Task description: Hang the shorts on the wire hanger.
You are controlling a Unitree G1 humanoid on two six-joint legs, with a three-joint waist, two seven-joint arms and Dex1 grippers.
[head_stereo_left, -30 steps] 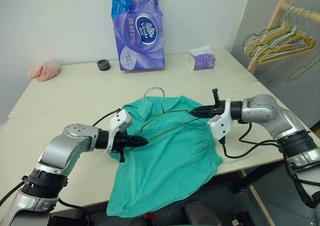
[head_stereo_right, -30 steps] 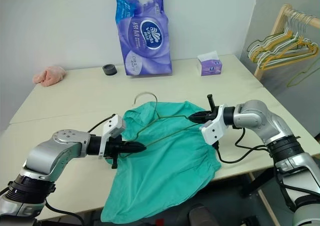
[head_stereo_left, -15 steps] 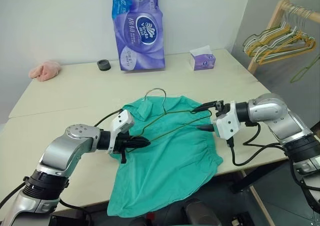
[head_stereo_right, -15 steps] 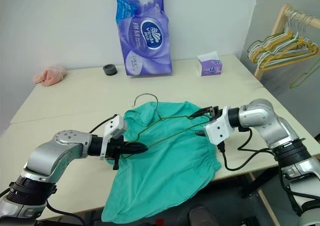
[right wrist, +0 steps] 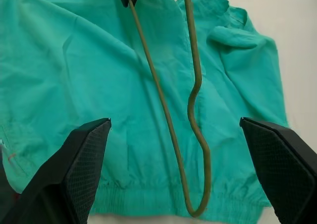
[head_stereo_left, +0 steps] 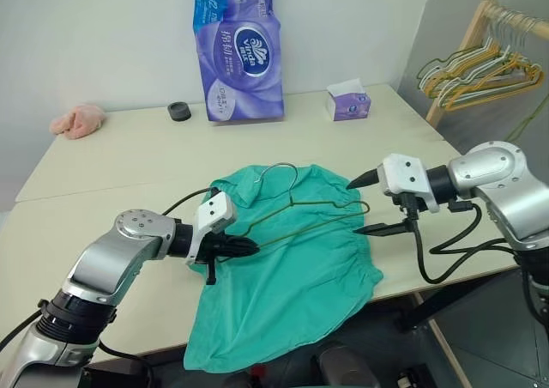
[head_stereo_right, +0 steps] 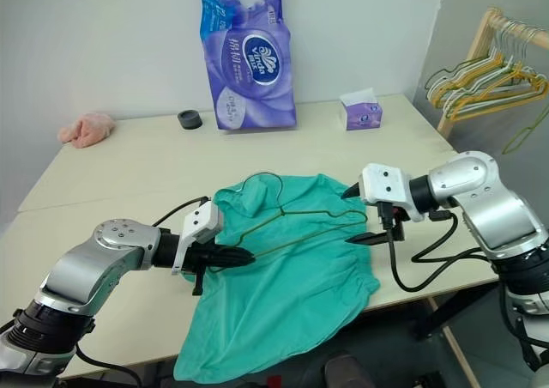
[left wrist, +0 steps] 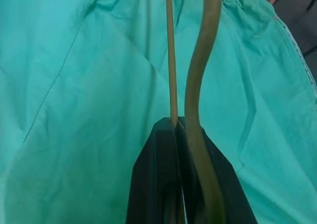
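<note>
Tissue pack (head_stereo_left: 238,49), tissue box (head_stereo_left: 347,103), roll (head_stereo_left: 178,111) & pink cloth (head_stereo_left: 76,120) sit behind shorts (head_stereo_left: 283,276); L gripper (head_stereo_left: 250,248) clamps hanger (head_stereo_left: 309,212), R gripper (head_stereo_left: 367,204) spread wide beside it.

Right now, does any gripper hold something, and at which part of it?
The left gripper is shut on the wire hanger, at the hanger's left end. The right gripper is open and holds nothing.

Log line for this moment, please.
left gripper: shut on wire hanger | right gripper: open, off hanger | shorts: on table, under hanger
</note>
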